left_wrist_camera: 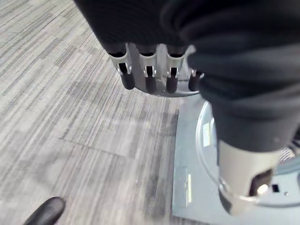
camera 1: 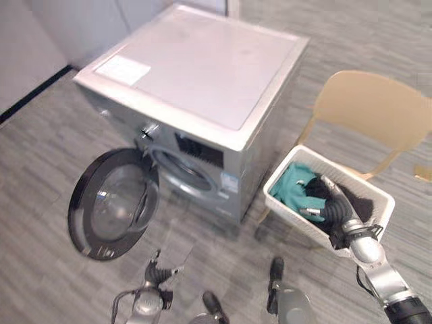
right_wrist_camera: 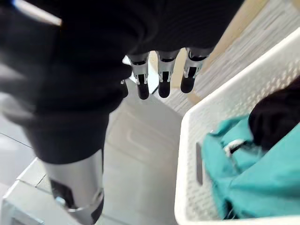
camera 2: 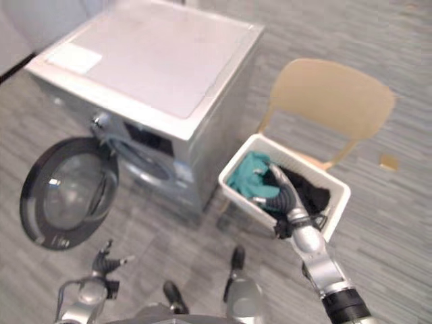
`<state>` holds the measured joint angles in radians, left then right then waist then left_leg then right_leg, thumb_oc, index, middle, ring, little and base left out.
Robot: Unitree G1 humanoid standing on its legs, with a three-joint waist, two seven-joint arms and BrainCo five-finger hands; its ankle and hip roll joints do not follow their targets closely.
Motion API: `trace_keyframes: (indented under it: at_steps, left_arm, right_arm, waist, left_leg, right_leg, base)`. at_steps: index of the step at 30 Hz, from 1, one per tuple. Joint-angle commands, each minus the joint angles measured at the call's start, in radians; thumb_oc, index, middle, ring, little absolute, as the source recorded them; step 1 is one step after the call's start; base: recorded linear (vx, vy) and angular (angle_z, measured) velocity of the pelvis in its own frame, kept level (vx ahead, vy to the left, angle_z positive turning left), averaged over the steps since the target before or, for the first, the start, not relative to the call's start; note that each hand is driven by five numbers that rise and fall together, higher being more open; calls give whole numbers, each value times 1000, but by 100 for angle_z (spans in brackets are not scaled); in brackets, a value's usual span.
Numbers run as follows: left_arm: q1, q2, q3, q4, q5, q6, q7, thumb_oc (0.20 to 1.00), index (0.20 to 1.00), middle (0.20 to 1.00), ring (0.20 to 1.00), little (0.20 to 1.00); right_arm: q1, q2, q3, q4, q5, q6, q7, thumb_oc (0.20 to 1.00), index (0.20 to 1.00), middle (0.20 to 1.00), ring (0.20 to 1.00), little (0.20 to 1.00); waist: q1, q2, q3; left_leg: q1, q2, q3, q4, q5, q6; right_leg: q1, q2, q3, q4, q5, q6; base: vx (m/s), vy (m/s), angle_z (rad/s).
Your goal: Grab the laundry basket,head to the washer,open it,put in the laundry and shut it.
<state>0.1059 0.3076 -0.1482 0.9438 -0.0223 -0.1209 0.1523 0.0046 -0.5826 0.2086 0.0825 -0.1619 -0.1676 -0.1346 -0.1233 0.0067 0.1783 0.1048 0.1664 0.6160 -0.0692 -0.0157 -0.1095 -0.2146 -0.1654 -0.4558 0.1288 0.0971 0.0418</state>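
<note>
The silver-grey washer [camera 1: 202, 74] stands in the middle, its round door [camera 1: 111, 202] swung open to the left and the drum opening [camera 1: 182, 172] exposed. To its right a white laundry basket [camera 1: 297, 223] rests on a chair and holds a teal garment [camera 1: 293, 189] and black clothes [camera 1: 364, 202]. My right hand [camera 1: 334, 202] hovers over the basket's contents; in the right wrist view its fingers [right_wrist_camera: 161, 79] are straight and hold nothing. My left hand [camera 1: 156, 273] hangs low in front of the open door, open, with straight fingers [left_wrist_camera: 147, 77] above the floor.
The light wooden chair [camera 1: 374, 104] under the basket stands close to the washer's right side. A white wall with a dark skirting [camera 1: 40, 40] runs at the back left. Grey striped carpet [camera 1: 47, 270] lies in front of the washer.
</note>
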Motion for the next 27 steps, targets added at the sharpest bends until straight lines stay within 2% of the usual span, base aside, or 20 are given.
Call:
trace_keyframes:
  at_steps: [1, 3, 4, 5, 7, 9, 10, 13, 19, 25, 27]
  left_arm:
    - [-77, 13, -7, -20, 49, -6, -24, 1000, 1000, 1000, 1000, 1000]
    - [-74, -1, -20, -14, 54, -9, -32, 1000, 1000, 1000, 1000, 1000]
    - [-76, -12, -37, -10, 49, -15, -37, 1000, 1000, 1000, 1000, 1000]
    - [-78, -19, -60, -28, 35, -20, -40, 1000, 1000, 1000, 1000, 1000]
    - [-92, -31, -100, -20, 19, -21, -43, 1000, 1000, 1000, 1000, 1000]
    - [-98, -30, -102, -14, 16, -22, -44, 1000, 1000, 1000, 1000, 1000]
    - [-100, -27, -107, -9, 12, -21, -45, 1000, 1000, 1000, 1000, 1000]
    - [-97, -25, -104, 11, 18, -17, -47, 1000, 1000, 1000, 1000, 1000]
    - [-106, -5, -93, 41, 32, -13, -33, 1000, 1000, 1000, 1000, 1000]
    - [-127, 19, -90, 36, 33, -17, -16, 1000, 1000, 1000, 1000, 1000]
    - [-143, 28, -95, 27, 24, -18, -8, 1000, 1000, 1000, 1000, 1000]
  right_arm:
    - [-35, -42, -39, -40, -70, -27, -30, 1000, 1000, 1000, 1000, 1000]
    - [-52, -79, -13, -38, -79, -26, -19, 1000, 1000, 1000, 1000, 1000]
    - [-88, -106, 27, -12, -87, -20, -8, 1000, 1000, 1000, 1000, 1000]
    - [-121, -129, 67, 14, -90, -13, 3, 1000, 1000, 1000, 1000, 1000]
    - [-205, -154, 144, 82, -97, -3, 3, 1000, 1000, 1000, 1000, 1000]
    - [-230, -154, 162, 101, -97, -4, -1, 1000, 1000, 1000, 1000, 1000]
    - [-274, -157, 202, 139, -111, 2, -3, 1000, 1000, 1000, 1000, 1000]
    - [-301, -156, 231, 175, -131, 7, 4, 1000, 1000, 1000, 1000, 1000]
    - [-382, -141, 312, 244, -186, 28, 9, 1000, 1000, 1000, 1000, 1000]
    - [-424, -84, 348, 273, -184, 31, 7, 1000, 1000, 1000, 1000, 1000]
    - [-474, -42, 387, 309, -191, 36, 5, 1000, 1000, 1000, 1000, 1000]
  waist:
    - [16, -24, 1]
    - [15, -18, 8]
    - [25, -14, 13]
    - [52, -33, 28]
    - [95, -54, 51]
    - [105, -55, 55]
    - [129, -47, 66]
    - [132, -41, 55]
    - [146, -28, 51]
    - [166, -37, 63]
    - [186, -46, 80]
  left_leg:
    - [-28, -23, -158, 206, -108, 34]
    - [-45, 14, -165, 313, -85, 17]
    - [-77, 32, -219, 397, -28, -7]
    - [-153, -7, -316, 423, -17, 26]
    - [-275, -66, -412, 351, -60, 43]
    - [-298, -77, -429, 317, -34, 38]
    - [-304, -93, -476, 261, -11, 31]
    - [-273, -99, -487, 206, -2, 30]
    - [-220, -126, -482, 132, -1, 56]
    - [-214, -143, -488, 100, 3, 72]
    - [-234, -147, -496, 95, 9, 76]
  right_leg:
    - [81, 44, 177, -106, -102, 92]
    - [104, 73, 204, -122, -114, 65]
    - [124, 103, 229, -139, -127, 44]
    - [125, 97, 247, -144, -118, 30]
    - [149, 88, 281, -152, -128, 42]
    - [148, 92, 290, -155, -127, 43]
    - [158, 110, 310, -155, -133, 44]
    - [158, 117, 317, -156, -132, 50]
    - [151, 102, 326, -140, -128, 59]
    - [131, 87, 321, -134, -116, 69]
    - [105, 80, 312, -132, -103, 75]
  base:
    - [124, -247, -90]
    - [137, -232, -92]
    - [96, -221, -67]
    - [85, -187, -89]
    - [94, -66, -122]
    - [73, 10, -54]
    - [75, 39, -38]
    - [73, 58, -49]
    - [51, 116, -18]
    - [-10, 76, 31]
    - [-102, 12, 8]
